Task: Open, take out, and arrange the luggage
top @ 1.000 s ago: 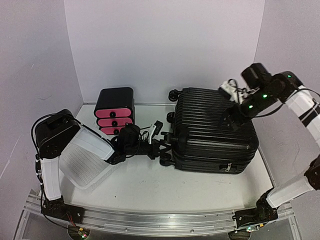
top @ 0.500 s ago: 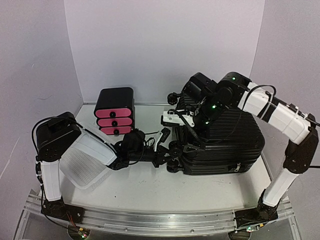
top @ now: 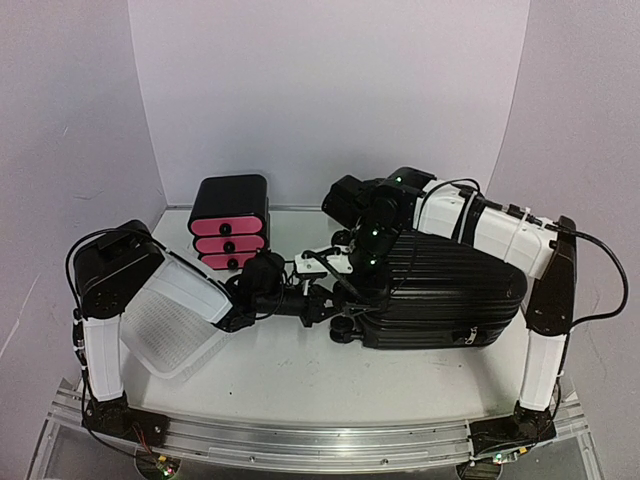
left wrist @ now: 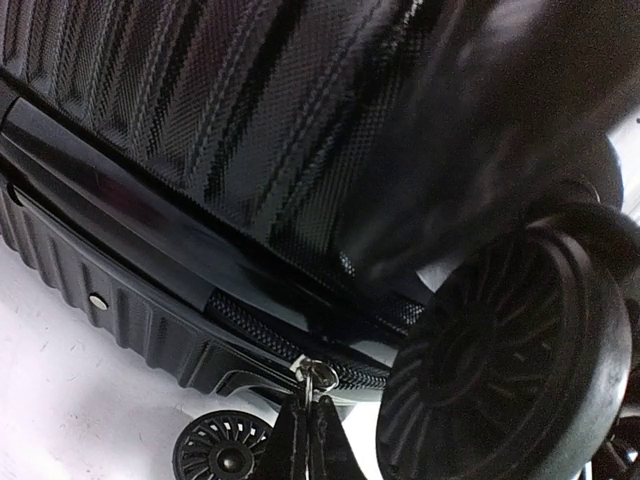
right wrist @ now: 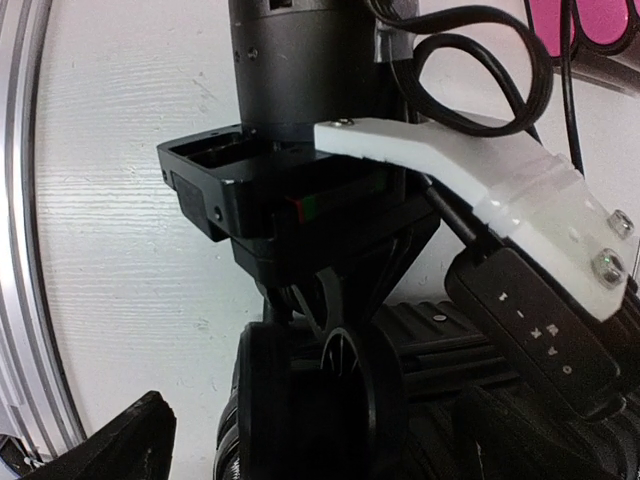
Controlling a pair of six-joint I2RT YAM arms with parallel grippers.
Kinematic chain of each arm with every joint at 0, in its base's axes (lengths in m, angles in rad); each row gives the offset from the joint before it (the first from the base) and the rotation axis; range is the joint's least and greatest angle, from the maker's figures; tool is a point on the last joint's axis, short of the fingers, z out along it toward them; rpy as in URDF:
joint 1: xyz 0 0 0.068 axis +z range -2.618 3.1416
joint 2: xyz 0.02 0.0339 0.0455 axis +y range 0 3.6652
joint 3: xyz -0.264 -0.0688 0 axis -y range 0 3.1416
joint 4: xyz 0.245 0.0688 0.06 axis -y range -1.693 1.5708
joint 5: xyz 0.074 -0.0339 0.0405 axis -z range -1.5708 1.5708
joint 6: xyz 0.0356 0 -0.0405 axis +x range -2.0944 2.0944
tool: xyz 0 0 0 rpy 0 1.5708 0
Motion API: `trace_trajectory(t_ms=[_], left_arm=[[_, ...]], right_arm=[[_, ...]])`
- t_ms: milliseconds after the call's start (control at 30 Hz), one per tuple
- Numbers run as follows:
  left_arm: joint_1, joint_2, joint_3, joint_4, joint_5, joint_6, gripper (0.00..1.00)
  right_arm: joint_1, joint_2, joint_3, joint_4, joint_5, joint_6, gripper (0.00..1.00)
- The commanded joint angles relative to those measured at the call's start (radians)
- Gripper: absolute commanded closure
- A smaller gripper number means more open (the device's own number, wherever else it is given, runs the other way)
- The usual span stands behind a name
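Observation:
The luggage (top: 445, 290), a black ribbed hard-shell suitcase, lies flat at centre right, wheels pointing left. My left gripper (top: 325, 303) reaches in from the left and is shut on the silver zipper pull (left wrist: 317, 376) at the seam by the wheels; its fingers (left wrist: 290, 445) are pinched together in the left wrist view. A big wheel (left wrist: 500, 370) and a small one (left wrist: 222, 456) flank it. My right gripper (top: 347, 278) hangs over the suitcase's wheel end, right above the left gripper. In the right wrist view it (right wrist: 320, 440) is open, with a wheel (right wrist: 340, 390) between its spread fingers.
A small black box with three pink drawers (top: 229, 222) stands at the back left. A white mesh basket (top: 168, 325) lies at the left, under the left arm. Walls close in on three sides, and a metal rail (top: 300, 440) runs along the front edge.
My right arm has swung from the suitcase's back right corner across its top to the wheel end, above the left gripper. The left gripper stays at the wheel-end seam.

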Motion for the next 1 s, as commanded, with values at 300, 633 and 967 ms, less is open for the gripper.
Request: trace_trajectory(t_ms=[300, 633, 967], left_arm=[[0.104, 0.039, 0.108, 0.045, -0.004, -0.079, 1.00], [0.105, 0.068, 0.155, 0.018, -0.007, -0.062, 1.00], [0.121, -0.095, 0.104, -0.156, -0.105, -0.018, 0.61]], right_arm=[[-0.092, -0.096, -0.117, 0.072, -0.149, 0.021, 0.62], [-0.106, -0.141, -0.142, 0.072, -0.295, 0.046, 0.72], [-0.099, -0.135, 0.042, 0.066, -0.040, 0.458, 0.02]])
